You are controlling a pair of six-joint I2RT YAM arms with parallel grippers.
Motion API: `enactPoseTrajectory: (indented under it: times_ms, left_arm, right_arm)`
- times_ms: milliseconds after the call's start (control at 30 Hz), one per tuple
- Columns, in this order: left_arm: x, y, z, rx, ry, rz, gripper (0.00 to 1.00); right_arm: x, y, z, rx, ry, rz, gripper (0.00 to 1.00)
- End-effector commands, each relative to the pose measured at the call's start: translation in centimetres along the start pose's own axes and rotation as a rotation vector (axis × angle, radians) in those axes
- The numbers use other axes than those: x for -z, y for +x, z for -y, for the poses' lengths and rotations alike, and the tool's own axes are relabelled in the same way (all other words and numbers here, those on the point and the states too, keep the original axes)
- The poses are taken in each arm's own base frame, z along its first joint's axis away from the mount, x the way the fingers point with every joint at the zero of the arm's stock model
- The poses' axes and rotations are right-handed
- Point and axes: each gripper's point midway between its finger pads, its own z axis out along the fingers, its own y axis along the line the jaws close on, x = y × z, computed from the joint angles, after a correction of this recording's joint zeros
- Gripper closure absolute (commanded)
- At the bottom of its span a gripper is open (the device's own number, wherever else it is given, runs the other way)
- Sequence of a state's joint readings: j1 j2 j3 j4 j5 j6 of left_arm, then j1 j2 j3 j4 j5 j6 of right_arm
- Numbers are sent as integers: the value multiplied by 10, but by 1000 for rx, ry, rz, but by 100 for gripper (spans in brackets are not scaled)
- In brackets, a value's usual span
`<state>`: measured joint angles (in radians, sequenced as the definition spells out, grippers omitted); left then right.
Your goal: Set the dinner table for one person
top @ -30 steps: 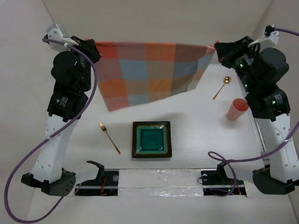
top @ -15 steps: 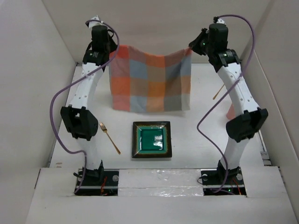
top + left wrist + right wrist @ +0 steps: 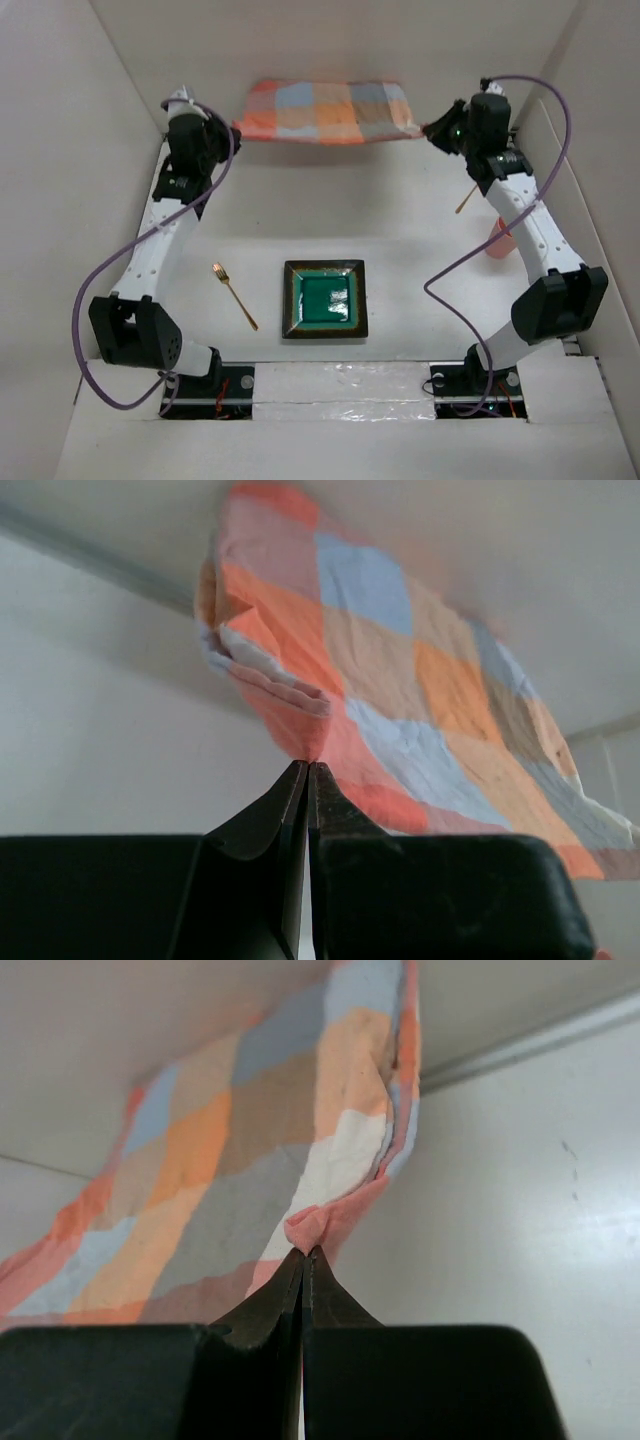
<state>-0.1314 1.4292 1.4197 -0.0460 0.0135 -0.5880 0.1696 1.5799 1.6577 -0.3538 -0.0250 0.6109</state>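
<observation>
White dinner table (image 3: 420, 280) holds plate (image 3: 324, 299), fork (image 3: 234, 296), cup (image 3: 494, 240); left end effector (image 3: 308, 765) and right end effector (image 3: 303, 1252) clamp cloth (image 3: 325, 112) corners.

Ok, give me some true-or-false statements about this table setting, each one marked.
1. The left gripper and right gripper are each shut on a corner of the checked cloth. True.
2. The gold fork lies on the green square plate. False: it lies on the table, left of the plate.
3. The cloth covers the plate. False: it is held at the table's far end.
4. The pink cup is on the right side. True.
</observation>
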Motion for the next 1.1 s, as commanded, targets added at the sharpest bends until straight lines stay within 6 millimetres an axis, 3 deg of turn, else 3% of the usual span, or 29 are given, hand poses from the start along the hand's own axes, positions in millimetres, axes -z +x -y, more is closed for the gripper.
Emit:
enactPoseTrajectory:
  times_ms: [0,133,233,300,433,800,867,1067]
  left_arm:
    - [-14,85,-44,43,-12,-153,100]
    - [-14,163,-94,87,-72,-279,100]
    - [-25,196,-114,99,-92,-337,100]
    - [-32,220,-131,106,-139,-399,100]
    - [-28,231,-139,104,-154,-425,100]
    - [42,278,-180,105,-266,-537,100]
    - [54,287,-184,101,-280,-557,100]
    - [72,288,-185,116,-310,-592,100]
  right_arm:
    - [-23,78,60,-43,65,-140,100]
    - [-34,145,113,-60,145,-298,100]
    - [-37,178,133,-39,164,-380,100]
    - [-37,190,142,-37,180,-401,100]
    - [-27,202,155,-33,227,-428,100]
    - [24,261,179,-87,272,-547,100]
    - [30,263,181,-89,277,-545,100]
    - [47,274,186,-94,298,-559,100]
